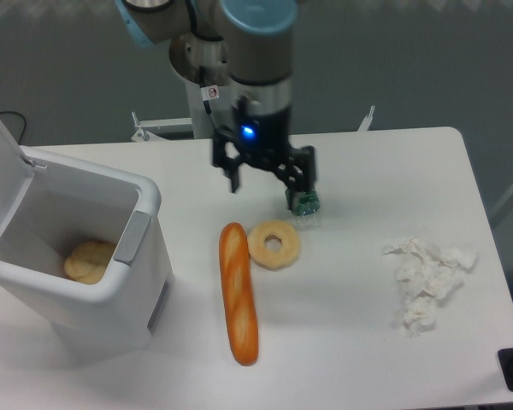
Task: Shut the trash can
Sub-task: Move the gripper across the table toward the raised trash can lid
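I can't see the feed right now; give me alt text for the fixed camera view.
A boxy white plastic trash can stands at the table's left, lid open, a round bread roll inside. The open claw hovers over the table, which holds a long orange baguette, pale ring-shaped bagel and crumpled white tissue.

A baguette (238, 293) is lying lengthwise on the white table (393, 162), with a bagel (274, 244) sitting just beside its upper end (touching or nearly so). Crumpled tissue (423, 278) is resting well apart, toward the right edge. A small green item (307, 204) is sitting near the bagel.
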Controlling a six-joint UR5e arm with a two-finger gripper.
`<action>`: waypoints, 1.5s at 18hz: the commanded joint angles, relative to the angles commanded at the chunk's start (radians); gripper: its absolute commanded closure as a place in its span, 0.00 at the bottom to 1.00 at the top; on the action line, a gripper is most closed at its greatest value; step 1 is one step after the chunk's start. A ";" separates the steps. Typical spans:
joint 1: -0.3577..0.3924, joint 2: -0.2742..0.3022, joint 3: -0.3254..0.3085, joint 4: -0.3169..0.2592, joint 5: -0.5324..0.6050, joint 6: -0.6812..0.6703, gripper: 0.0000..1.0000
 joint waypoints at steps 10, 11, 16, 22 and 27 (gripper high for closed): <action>-0.172 0.060 0.000 -0.023 -0.052 -0.144 0.00; -0.187 0.060 0.002 -0.023 -0.061 -0.160 0.00; -0.256 0.086 -0.002 -0.041 -0.132 -0.262 0.00; -0.293 0.085 0.012 -0.035 -0.155 -0.296 0.00; -0.327 0.085 0.017 -0.034 -0.161 -0.315 0.00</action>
